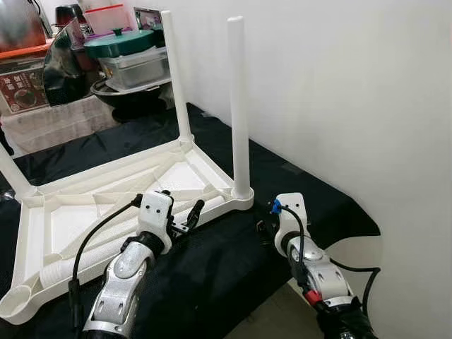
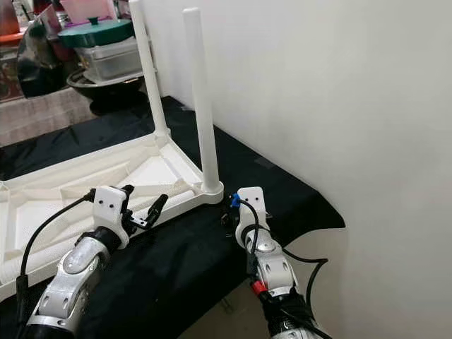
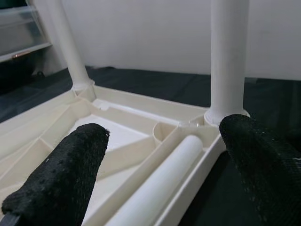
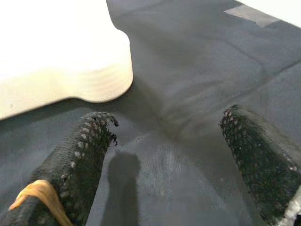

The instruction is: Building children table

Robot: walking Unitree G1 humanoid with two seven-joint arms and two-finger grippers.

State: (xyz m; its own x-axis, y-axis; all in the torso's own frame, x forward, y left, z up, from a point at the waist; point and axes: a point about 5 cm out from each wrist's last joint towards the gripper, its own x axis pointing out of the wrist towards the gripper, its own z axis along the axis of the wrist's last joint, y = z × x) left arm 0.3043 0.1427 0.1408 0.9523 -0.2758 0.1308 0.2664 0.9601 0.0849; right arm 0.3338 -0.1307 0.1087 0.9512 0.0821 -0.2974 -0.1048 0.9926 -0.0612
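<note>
A white plastic table top lies upside down on a black cloth. Two white legs stand upright in its corners: the near right leg and the far leg. Part of a third leg shows at the left edge. A loose leg lies inside the top along its near rim. The near left corner socket holds nothing. My left gripper hovers open over the near rim, its fingers on either side of the loose leg's end. My right gripper is open low over the cloth, just right of the near right corner.
A white wall runs close along the right. The black cloth's edge drops off at the near right beside my right arm. A pot with a green lid, clear containers and boxes are stacked at the back left.
</note>
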